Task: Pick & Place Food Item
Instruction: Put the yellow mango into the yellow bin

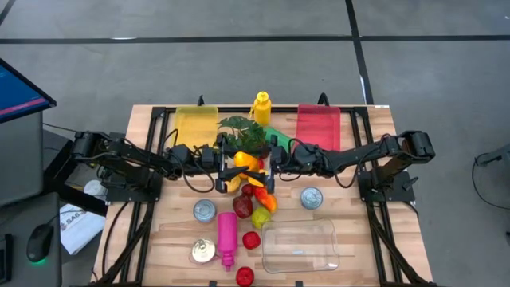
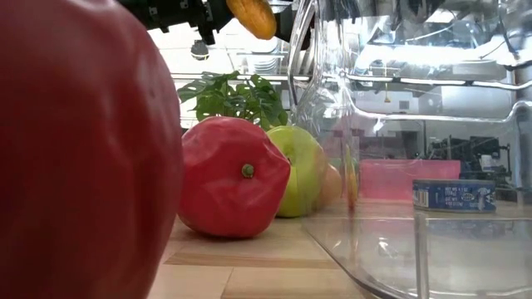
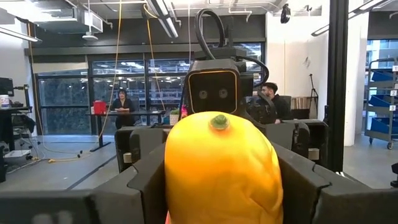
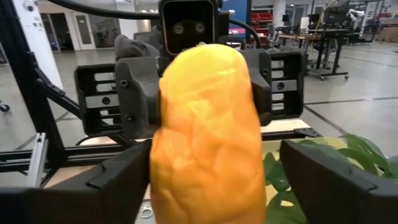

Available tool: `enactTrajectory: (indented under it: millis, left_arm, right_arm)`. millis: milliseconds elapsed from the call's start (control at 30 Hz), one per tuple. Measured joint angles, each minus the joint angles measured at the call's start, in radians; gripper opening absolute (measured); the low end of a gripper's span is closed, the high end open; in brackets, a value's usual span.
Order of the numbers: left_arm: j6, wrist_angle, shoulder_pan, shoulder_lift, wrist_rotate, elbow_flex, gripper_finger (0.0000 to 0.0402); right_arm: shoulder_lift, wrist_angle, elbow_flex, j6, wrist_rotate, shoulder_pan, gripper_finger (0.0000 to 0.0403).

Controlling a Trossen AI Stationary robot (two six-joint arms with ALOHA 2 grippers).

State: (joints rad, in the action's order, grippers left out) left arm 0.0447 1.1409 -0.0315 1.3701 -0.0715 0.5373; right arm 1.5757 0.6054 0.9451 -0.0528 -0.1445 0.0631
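A: Obscuring both wrist views was one yellow pepper point(image 1: 244, 163), raised over mid-table.

B: Left gripper point(image 1: 229, 168) pinched it; right gripper point(image 4: 211, 180) fingers stood spread around it. Three cans point(image 1: 311, 198) counted.

Looks like an industrial robotics lab: exposed ceiling ducts point(image 3: 62, 22), concrete floor point(image 1: 239, 72), parts bins point(image 3: 380, 93), monitor point(image 1: 20, 92) at nine o'clock of the wooden desk point(image 1: 362, 215).

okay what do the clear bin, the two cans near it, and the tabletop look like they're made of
Clear bin: see-through glossy plastic, by its reflections. Cans: metal, silvery shiny lids. Tabletop: pale wood planks, matte, seams visible.
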Motion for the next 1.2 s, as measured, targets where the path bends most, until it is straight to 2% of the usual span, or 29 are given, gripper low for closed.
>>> enactTrajectory:
  millis: [200,467,600,767,1000,1200]
  left_arm:
    - [0.004,-0.001,0.001,-0.007,-0.011,0.0,0.0205]
    - [0.034,0.0,0.012,-0.009,-0.013,0.0,0.0207]
    - [0.035,-0.03,0.014,-0.049,-0.025,0.0,0.0204]
    - [0.079,-0.224,0.032,-0.2,-0.036,0.0,0.0207]
    - [0.079,-0.604,0.087,-0.452,-0.183,0.0,0.0205]
    - [0.079,-0.788,0.106,-0.649,-0.307,0.0,0.021]
  right_arm:
    - [-0.063,-0.126,0.0,0.0,-0.04,-0.013,0.0396]
    - [-0.239,-0.292,0.0,0.033,-0.047,-0.02,0.0388]
    - [-0.324,-0.372,0.0,0.034,-0.045,-0.018,0.0388]
    - [-0.411,-0.438,0.0,0.035,-0.043,-0.019,0.0388]
    - [-0.501,-0.519,0.0,0.035,-0.04,-0.018,0.0388]
    - [-0.517,-0.541,0.0,0.035,-0.04,-0.018,0.0388]
